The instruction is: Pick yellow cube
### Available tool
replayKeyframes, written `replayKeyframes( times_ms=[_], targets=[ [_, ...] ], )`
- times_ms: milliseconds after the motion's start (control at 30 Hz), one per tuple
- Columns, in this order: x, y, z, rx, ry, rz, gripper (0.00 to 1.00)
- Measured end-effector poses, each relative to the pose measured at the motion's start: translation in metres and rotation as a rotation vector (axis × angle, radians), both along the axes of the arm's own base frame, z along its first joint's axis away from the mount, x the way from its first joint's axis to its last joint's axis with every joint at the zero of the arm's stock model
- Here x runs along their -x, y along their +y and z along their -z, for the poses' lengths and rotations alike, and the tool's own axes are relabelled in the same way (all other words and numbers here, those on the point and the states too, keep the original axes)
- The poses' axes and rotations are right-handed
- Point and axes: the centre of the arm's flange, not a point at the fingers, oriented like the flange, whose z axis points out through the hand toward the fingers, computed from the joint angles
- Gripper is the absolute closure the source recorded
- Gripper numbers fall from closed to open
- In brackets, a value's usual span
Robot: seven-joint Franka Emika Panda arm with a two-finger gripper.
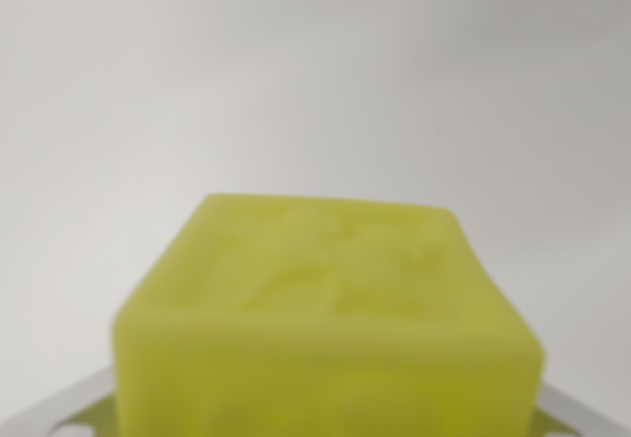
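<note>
Grasp stage, judged: yellow cube [330,328] filled lower middle of wrist view, very close to camera, blurred, embossed top face visible. Pale metal fingers [59,409] showed at frame's bottom left and bottom right, flanking cube's sides, so set about cube's width apart. Whether pads pressed on cube or stood just off: could not tell. Background plain white, no tabletop edge or corner visible; whether cube rested or was lifted: could not tell. Next move called for confirmed firm pinch, then straight lift.
</note>
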Motion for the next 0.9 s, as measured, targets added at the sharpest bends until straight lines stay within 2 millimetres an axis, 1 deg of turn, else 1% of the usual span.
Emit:
replayKeyframes(
  times_ms=[900],
  targets=[
    [0.0,0.0,-0.068,0.0,0.0,0.0,1.0]
  ],
)
